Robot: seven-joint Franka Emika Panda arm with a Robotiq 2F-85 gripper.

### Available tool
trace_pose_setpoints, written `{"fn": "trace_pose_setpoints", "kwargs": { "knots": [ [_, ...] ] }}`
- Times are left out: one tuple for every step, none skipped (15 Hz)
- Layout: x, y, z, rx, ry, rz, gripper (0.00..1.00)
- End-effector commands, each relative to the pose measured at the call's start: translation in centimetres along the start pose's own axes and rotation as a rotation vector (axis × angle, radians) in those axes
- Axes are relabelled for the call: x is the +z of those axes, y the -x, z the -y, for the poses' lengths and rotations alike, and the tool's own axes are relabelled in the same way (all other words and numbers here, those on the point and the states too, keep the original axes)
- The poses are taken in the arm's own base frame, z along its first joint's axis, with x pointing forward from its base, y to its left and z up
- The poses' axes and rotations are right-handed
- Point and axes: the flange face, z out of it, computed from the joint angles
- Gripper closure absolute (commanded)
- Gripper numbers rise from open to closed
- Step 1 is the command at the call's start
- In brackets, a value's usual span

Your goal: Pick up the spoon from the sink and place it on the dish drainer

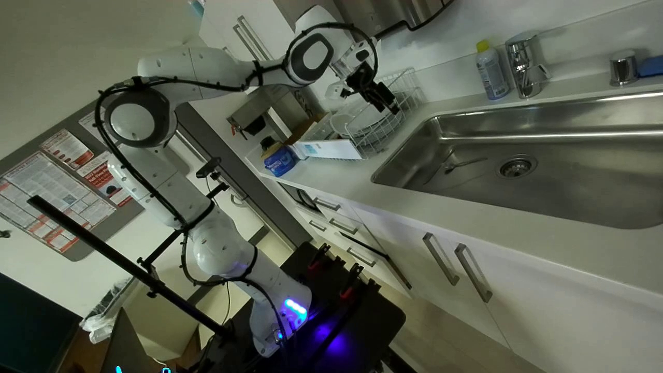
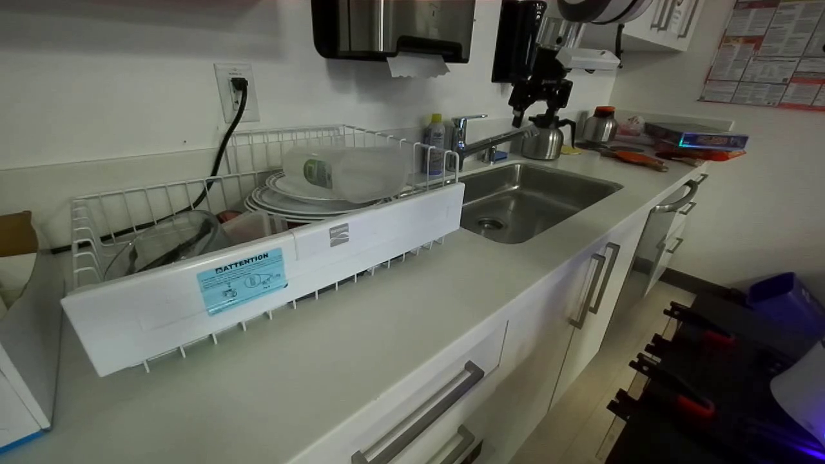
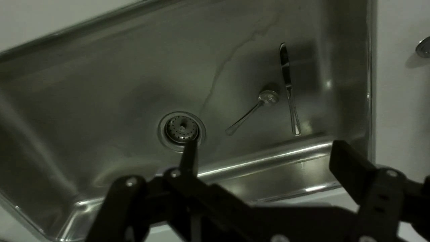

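Observation:
The spoon (image 3: 268, 97) lies in the steel sink (image 3: 134, 84), between the drain and a knife (image 3: 286, 72), its bowl near the knife blade. In an exterior view the spoon (image 1: 464, 163) shows small in the sink (image 1: 580, 178). My gripper (image 3: 263, 148) is open and empty, high above the sink, with the spoon ahead of its fingertips in the wrist view. In both exterior views the gripper (image 1: 387, 104) (image 2: 532, 117) hangs in the air. The dish drainer (image 1: 384, 129) (image 2: 84, 240), a white wire rack holding plates and containers, stands on the counter beside the sink.
A chrome tap (image 1: 523, 70) and a yellow-capped bottle (image 1: 492, 75) stand behind the sink. A paper towel dispenser (image 2: 396, 29) hangs on the wall. A white panel (image 2: 367, 229) runs along the drainer's front. Metal jugs (image 2: 543, 145) stand beyond the sink.

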Motion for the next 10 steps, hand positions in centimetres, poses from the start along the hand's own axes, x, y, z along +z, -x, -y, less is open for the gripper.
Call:
{"fn": "trace_pose_setpoints", "kwargs": {
  "knots": [
    [2.4, -2.7, 0.7, 0.033, -0.017, 0.047, 0.0],
    [3.5, -3.6, 0.8, 0.043, -0.027, 0.06, 0.0],
    [4.7, -4.4, 0.9, 0.056, -0.031, 0.074, 0.0],
    [6.2, -5.3, 1.0, 0.076, -0.04, 0.077, 0.0],
    [7.4, -6.0, 1.1, 0.096, -0.047, 0.075, 0.0],
    [9.0, -6.7, 1.2, 0.112, -0.059, 0.08, 0.0],
    [10.4, -7.3, 1.4, 0.129, -0.065, 0.083, 0.0],
    [12.0, -7.7, 1.5, 0.148, -0.07, 0.09, 0.0],
    [13.4, -8.1, 1.7, 0.169, -0.071, 0.094, 0.0],
    [15.2, -8.4, 1.8, 0.192, -0.068, 0.089, 0.0]
  ]
}}
